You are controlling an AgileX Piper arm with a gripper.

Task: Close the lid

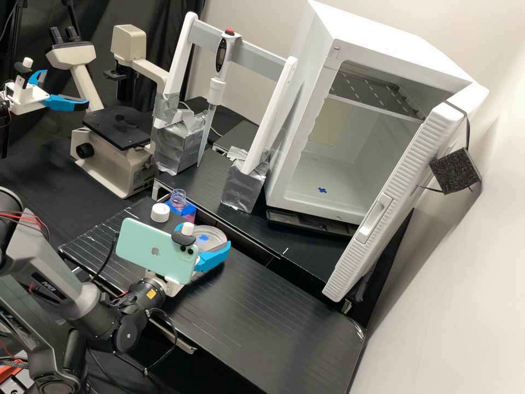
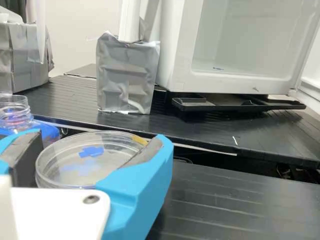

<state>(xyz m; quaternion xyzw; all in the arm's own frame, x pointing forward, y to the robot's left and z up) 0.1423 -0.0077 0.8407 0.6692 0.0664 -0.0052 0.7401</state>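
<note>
Hand [image 1: 205, 235] low, open around clear dish [image 1: 212, 236]

Dark grey arm [image 1: 48, 266], red wires [image 1: 24, 218], white gripper [image 1: 204, 235], blue fingers [image 1: 216, 260]

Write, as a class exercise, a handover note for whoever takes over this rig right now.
Gripper: its blue fingers are open around the clear round dish, one at each side of the rim.
Things: the dish, with a blue mark, is at the near bench; I cannot tell if it rests there or is slightly raised. The clear-necked bottle is uncapped, a white cap beside it.
Done: the dish is released; whether its lid is seated, I cannot tell.
Left: probably check the lid, seat it if needed, then back the open gripper away.
</note>
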